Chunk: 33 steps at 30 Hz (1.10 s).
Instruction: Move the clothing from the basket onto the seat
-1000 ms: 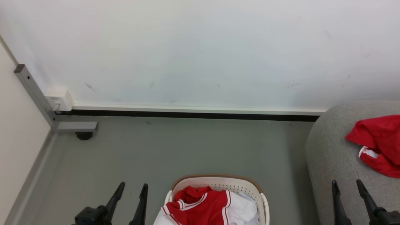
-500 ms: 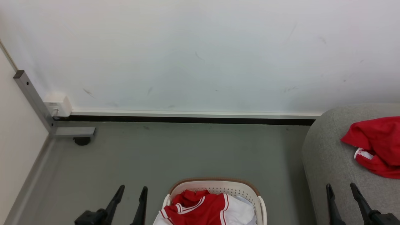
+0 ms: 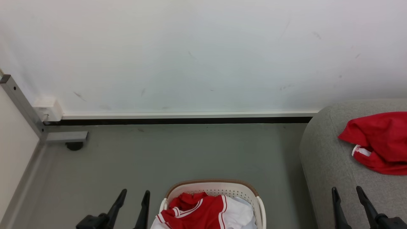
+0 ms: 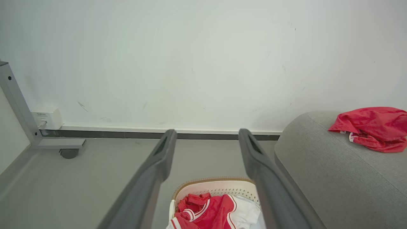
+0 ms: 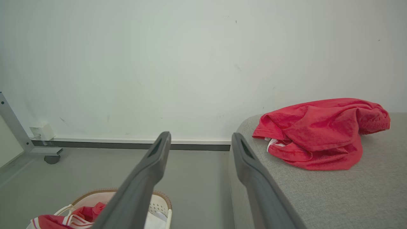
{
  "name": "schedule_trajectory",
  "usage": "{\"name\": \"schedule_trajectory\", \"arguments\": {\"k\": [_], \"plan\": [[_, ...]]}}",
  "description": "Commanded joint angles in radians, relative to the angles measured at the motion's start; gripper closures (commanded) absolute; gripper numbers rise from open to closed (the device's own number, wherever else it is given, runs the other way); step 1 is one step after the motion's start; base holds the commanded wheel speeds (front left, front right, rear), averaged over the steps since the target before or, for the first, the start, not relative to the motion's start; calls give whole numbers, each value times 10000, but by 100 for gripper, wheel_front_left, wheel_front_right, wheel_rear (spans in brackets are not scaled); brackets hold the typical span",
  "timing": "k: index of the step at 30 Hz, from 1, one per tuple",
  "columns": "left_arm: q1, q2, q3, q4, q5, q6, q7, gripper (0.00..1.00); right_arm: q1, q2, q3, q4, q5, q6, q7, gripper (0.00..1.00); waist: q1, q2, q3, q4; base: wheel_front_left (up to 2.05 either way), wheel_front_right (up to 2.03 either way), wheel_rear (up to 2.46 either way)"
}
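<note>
Head view: our left gripper and right gripper flank the basket, jaws spread wide, empty. The striped garment lies inside it; the plain red garment sits on the seat to the basket's right. We should pinch a raised fold

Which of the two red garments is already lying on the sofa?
The plain red garment with the white band, crumpled on the grey sofa. The striped red-and-white garment sits in the laundry basket.
</note>
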<state>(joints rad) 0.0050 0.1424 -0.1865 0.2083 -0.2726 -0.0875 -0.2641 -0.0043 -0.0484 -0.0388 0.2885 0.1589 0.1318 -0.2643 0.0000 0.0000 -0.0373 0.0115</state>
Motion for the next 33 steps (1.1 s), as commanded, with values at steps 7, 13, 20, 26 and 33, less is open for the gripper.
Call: {"name": "schedule_trajectory", "arguments": {"k": [7,13,20,26,33], "plan": [[43,-80,130,124,198,-152,-5,0,-91,-37,79,-2,143,-22,-2,0,0,0,99,-183,0,0,0],[-277,25,-95,440,337,-262,-5,0,-223,-37,169,-93,246,-22,-2,0,0,0,382,-459,0,0,0],[-1277,259,-842,922,456,-376,393,0,-583,-37,238,-363,471,-22,-2,0,0,0,1350,-979,0,0,0],[-2750,574,-1644,1234,539,-426,1273,0,-1238,-34,317,-865,747,-22,-2,0,0,0,2913,-1550,0,0,0],[-4650,856,-2332,2114,229,-419,2899,0,-2104,-29,545,-1601,1389,-22,-1,0,0,0,5045,-2202,0,0,0]]}}
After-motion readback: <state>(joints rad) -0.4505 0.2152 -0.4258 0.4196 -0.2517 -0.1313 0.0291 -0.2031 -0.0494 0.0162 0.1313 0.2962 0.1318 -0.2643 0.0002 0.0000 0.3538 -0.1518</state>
